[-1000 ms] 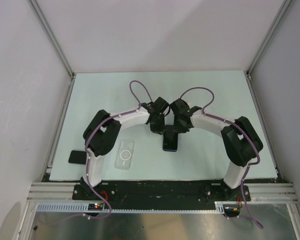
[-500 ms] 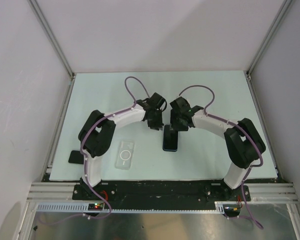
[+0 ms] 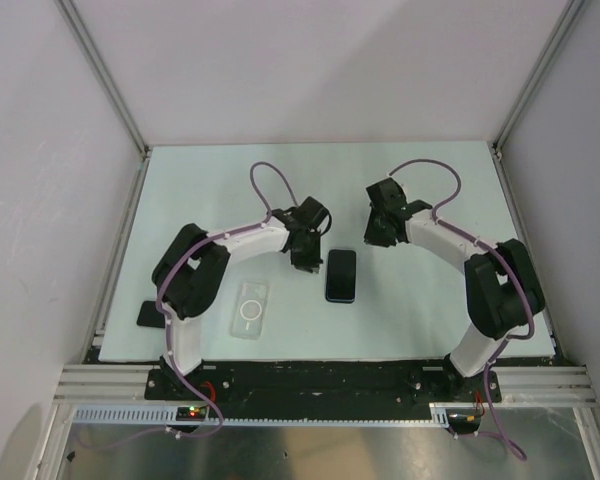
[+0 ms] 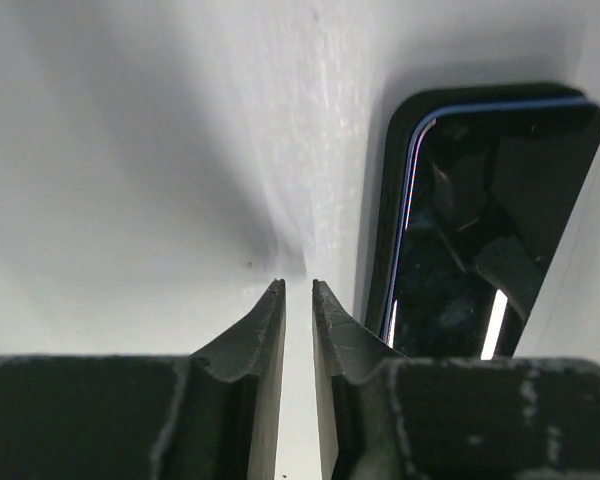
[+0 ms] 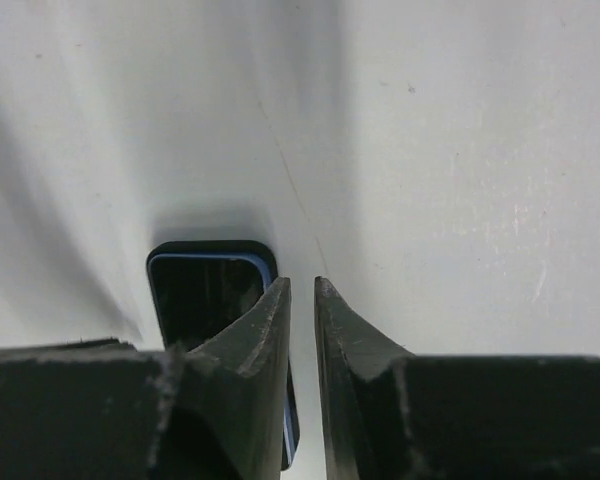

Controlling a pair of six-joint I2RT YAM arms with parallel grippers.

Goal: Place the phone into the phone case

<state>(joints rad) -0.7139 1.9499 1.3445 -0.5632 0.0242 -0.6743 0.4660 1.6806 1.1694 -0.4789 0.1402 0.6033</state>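
Right gripper [image 5: 302,285] lifted off phone [image 3: 341,275], jaws seemingly closed; phone case [image 3: 250,309] overhead-only.

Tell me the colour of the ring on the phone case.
White; the phone case shows best in top external view.

A lab robot cell: white panel walls [image 3: 310,70], aluminium frame rails [image 3: 105,75], pale tabletop [image 3: 210,180].

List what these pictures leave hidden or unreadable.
Phone: near end hidden by left gripper in left wrist view; mostly hidden behind right gripper in right wrist view.
Case: outside both wrist views; too small in top view to tell which face is up.
Black item left of case: too small to identify.
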